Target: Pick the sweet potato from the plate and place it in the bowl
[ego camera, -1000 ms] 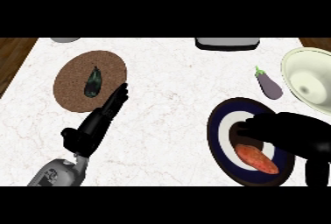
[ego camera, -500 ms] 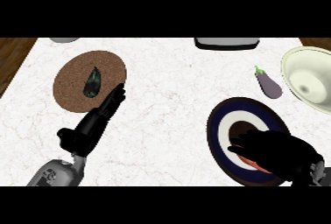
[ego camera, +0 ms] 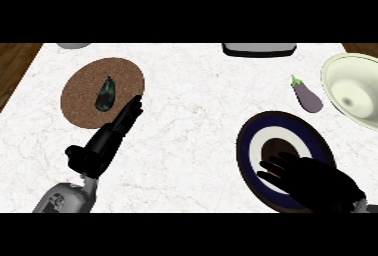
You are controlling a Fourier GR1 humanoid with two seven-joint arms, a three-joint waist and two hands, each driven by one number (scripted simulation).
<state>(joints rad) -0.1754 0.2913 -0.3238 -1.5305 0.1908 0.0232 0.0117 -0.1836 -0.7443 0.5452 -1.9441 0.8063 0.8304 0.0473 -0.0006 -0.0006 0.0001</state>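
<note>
Head view: right hand (ego camera: 314, 181) hides sweet potato.

Purple eggplant (ego camera: 306, 95) on the marble counter (ego camera: 192, 125); dark green vegetable (ego camera: 106, 94) on a brown round mat (ego camera: 81, 95).

One plate (ego camera: 251, 131), dark blue at the rim with a white ring and a brown middle. One pale bowl (ego camera: 347, 92) at the right edge. One round brown mat (ego camera: 81, 95). One purple eggplant (ego camera: 306, 95) on the surface (ego camera: 192, 110). One dark green vegetable (ego camera: 106, 94) on the mat. Two grey things cut by the far edge: one (ego camera: 258, 49) boxy, one (ego camera: 72, 45) rounded. Two black hands: left (ego camera: 103, 145), right (ego camera: 314, 180). No sweet potato can be made out to count.
</note>
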